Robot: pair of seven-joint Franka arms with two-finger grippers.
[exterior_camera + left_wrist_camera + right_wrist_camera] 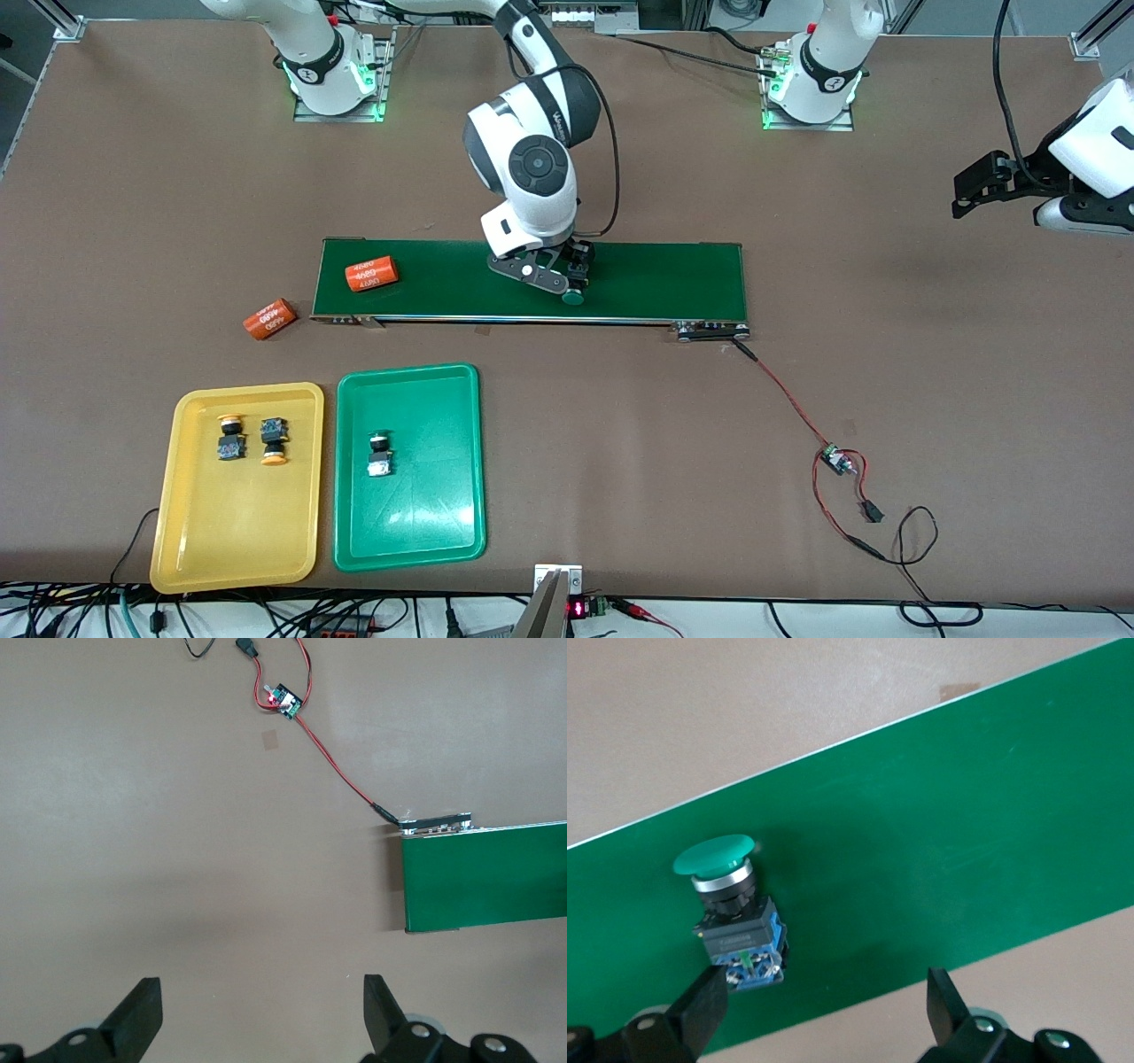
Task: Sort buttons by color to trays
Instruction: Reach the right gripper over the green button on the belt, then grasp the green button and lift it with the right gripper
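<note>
Front view: the right end effector (pixel 567 275) is low over the dark-green conveyor belt (pixel 656 279), directly above a green button (pixel 573 297) lying on the belt. Its fingers are partly hidden here, so the jaw gap is hard to judge. Nearer the camera than this end effector, the yellow tray (pixel 190 532) holds two yellow-orange buttons (pixel 230 437) (pixel 274 440), and the green tray (pixel 443 523) beside it holds one green button (pixel 380 453). The left end effector (pixel 974 184) waits over bare counter (pixel 886 399) at the left arm's end.

Left wrist view: the left end effector (pixel 262 1014) is wide open and holds nothing; the belt end (pixel 478 877) lies ahead of it.

Right wrist view: the right end effector (pixel 826 1010) is wide open and empty. The green button (pixel 731 904) lies on its side on the belt (pixel 966 833), just beside one fingertip (pixel 709 997).
</note>
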